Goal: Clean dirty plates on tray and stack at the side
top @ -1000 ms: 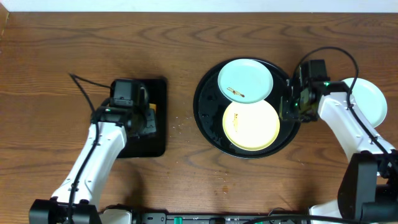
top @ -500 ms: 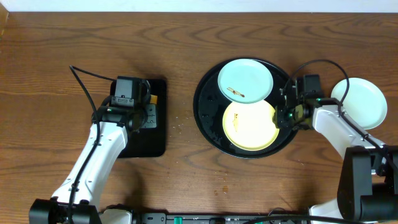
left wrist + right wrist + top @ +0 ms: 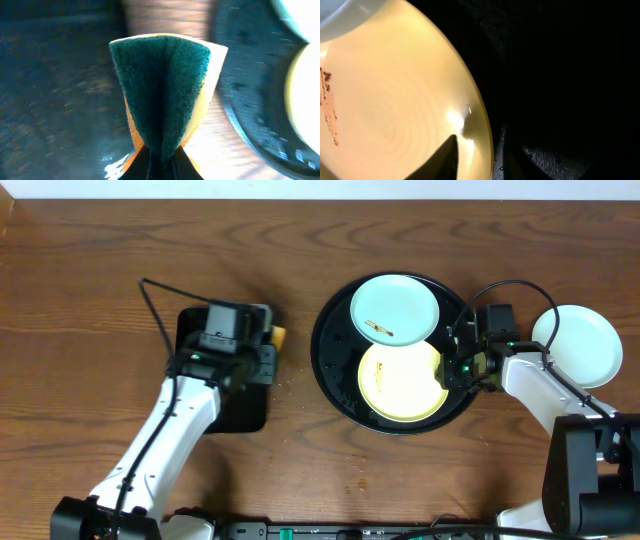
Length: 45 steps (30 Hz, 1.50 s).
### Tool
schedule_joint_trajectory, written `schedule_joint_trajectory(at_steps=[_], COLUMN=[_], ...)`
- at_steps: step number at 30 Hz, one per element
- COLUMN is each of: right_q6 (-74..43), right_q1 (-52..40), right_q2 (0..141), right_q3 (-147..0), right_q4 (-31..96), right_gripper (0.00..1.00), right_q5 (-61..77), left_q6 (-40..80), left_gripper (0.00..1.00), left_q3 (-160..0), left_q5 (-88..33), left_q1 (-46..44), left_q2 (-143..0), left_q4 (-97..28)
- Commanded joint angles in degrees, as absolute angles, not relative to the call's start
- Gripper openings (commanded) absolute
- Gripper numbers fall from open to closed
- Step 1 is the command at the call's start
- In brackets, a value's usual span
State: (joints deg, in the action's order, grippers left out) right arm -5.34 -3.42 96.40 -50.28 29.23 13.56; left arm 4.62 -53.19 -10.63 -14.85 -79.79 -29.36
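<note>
My left gripper (image 3: 160, 156) is pinched tight on a folded green and yellow sponge (image 3: 162, 85), above the right edge of the rectangular black tray (image 3: 235, 410). My right gripper (image 3: 452, 370) sits at the right rim of the yellow plate (image 3: 400, 380), jaws narrow, 1 finger (image 3: 445, 157) over the rim; I cannot tell whether they grip. That plate and 1 pale blue plate (image 3: 395, 308) lie in the round black tray (image 3: 325, 345), both with brown specks. The third plate (image 3: 585, 345) rests on the table (image 3: 80, 300), right of the tray.
</note>
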Motion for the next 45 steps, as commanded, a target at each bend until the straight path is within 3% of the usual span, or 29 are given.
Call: schedule_joint_trajectory(at_steps=[1, 3, 4, 19, 45], right_q6=[-5.1, -5.1, -5.0, -5.1, -5.1], right_q1=[-3.1, -3.1, -3.1, -3.1, -3.1], right_q2=[96.7, 96.7, 96.7, 96.7, 96.7], right_q3=[-50.1, -50.0, -50.0, -49.6, -49.3], right_q4=[29.1, 29.1, 29.1, 29.6, 29.5], right_gripper=[0.18, 0.03, 0.01, 0.01, 0.01], right_q5=[14.2, 14.2, 14.2, 18.7, 18.6], left_q6=[6.7, 8.0, 8.0, 8.0, 7.1], left_gripper=[0.07, 0.07, 0.07, 0.07, 0.08], left_q3=[-60.0, -67.7, -69.8, -73.7, -72.4], left_q5=[-12.6, -12.6, -12.6, -12.6, -12.4], left_q1=[-19.9, -23.4, -24.4, -35.7, -40.4], left_q2=[-80.5, -83.3, -84.2, -101.1, -102.8], left_q4=[-31.2, -36.7, -37.6, -38.4, -33.1])
